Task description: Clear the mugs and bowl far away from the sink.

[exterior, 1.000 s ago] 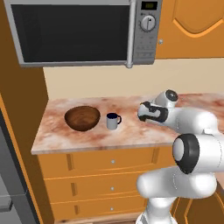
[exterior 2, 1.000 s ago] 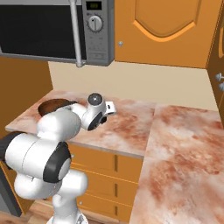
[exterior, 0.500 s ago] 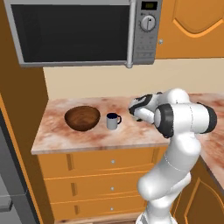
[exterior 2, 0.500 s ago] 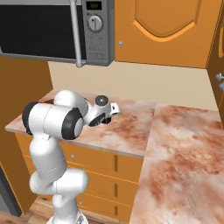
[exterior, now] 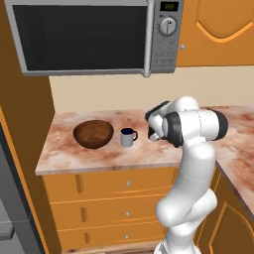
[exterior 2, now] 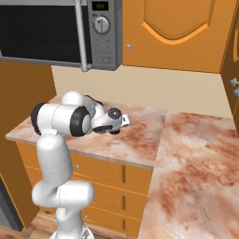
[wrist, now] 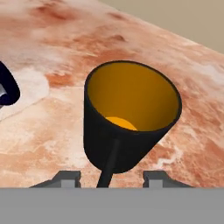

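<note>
We start with the largest item, the marbled reddish counter (exterior: 99, 154), which runs along the wall and turns a corner to our right (exterior 2: 186, 154). Orange drawer fronts (exterior: 109, 186) sit beneath it. A dark-fronted microwave (exterior: 84, 37) hangs above the counter, with orange wall cabinets (exterior 2: 177, 32) beside it.

The white arm (exterior: 191, 163) rises from the floor and bends over the counter, so that its wrist lies low above the surface.

The brown wooden bowl (exterior: 93, 134) stands upright on the left part of the counter. The pale mug (exterior: 128, 137) with the dark navy inside stands upright just to the right of the bowl, apart from it, with its handle turned to the right. In the hand view a sliver of its navy handle (wrist: 8, 85) appears at the left edge.

The black mug (wrist: 129, 116) with the orange inside stands directly in front of the gripper (wrist: 111, 177) in the hand view, its handle turned toward the camera and running down between the two fingertips (wrist: 70, 177). The mug appears tilted in that view, which may be the camera's own tilt. In the left base view the wrist covers it, to the right of the pale mug.

The jaws stand partly apart, one on each side of the mug's handle. We cannot tell whether they press on the mug or stand free of it
</note>
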Controlling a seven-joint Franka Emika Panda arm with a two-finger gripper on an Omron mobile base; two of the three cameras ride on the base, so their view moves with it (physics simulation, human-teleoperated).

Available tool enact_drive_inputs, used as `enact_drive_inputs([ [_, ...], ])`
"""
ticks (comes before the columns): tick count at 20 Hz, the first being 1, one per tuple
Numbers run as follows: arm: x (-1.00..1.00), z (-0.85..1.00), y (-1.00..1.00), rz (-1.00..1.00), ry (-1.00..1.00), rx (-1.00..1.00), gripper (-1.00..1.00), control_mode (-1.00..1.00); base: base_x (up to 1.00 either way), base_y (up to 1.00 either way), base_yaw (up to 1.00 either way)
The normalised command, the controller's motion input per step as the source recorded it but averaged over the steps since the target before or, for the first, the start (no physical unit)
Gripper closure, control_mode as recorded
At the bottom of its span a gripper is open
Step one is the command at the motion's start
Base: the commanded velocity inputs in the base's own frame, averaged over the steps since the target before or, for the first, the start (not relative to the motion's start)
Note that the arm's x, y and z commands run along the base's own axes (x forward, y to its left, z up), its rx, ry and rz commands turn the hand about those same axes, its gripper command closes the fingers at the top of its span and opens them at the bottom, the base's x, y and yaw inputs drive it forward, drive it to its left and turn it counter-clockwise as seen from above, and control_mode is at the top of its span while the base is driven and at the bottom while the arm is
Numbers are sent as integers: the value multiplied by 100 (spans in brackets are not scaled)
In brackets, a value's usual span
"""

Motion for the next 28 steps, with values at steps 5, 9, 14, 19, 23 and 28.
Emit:
enact_drive_inputs([
  [5,0,17,0,1,0,0,-100,-100,0,0,0],
  [9,-3,80,0,0,0,-3,-100,-100,0,0,0],
  [14,-22,100,0,-4,4,-8,-100,-100,0,0,0],
  [19,-41,100,0,-7,8,-7,-100,-100,0,0,0],
  [23,-43,100,0,-10,8,-2,-100,-100,0,0,0],
  [28,-43,100,0,-9,5,0,-100,-100,0,0,0],
])
